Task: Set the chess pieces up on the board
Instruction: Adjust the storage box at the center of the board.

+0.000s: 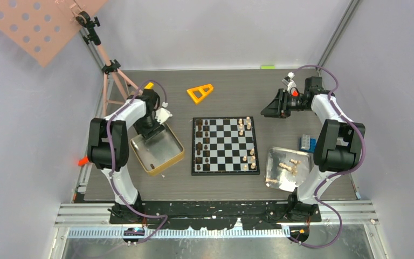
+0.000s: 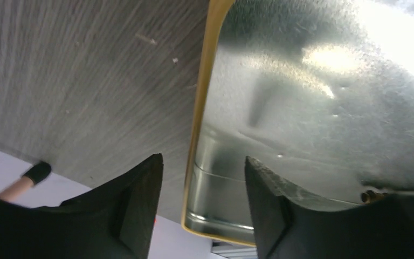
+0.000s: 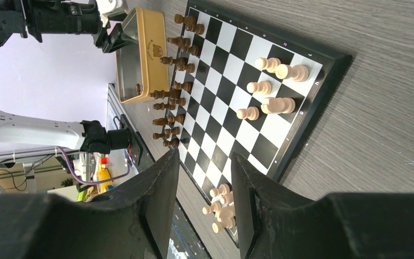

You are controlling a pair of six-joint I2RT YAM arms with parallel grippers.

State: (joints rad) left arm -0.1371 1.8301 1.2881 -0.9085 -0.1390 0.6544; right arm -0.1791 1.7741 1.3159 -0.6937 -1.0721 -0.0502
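The board lies mid-table. Dark chess pieces fill its two left columns, and pale pieces stand in small groups on the right side. My left gripper is open and low over the gold tin. It straddles the tin's rim, one finger outside, the other inside, nothing held. One dark piece lies in the tin. My right gripper is open and empty, held off the board's far right corner, facing the board.
A silver tray with several pale pieces sits right of the board. A blue brick lies behind the tray, an orange triangle beyond the board. A tripod stands at the far left.
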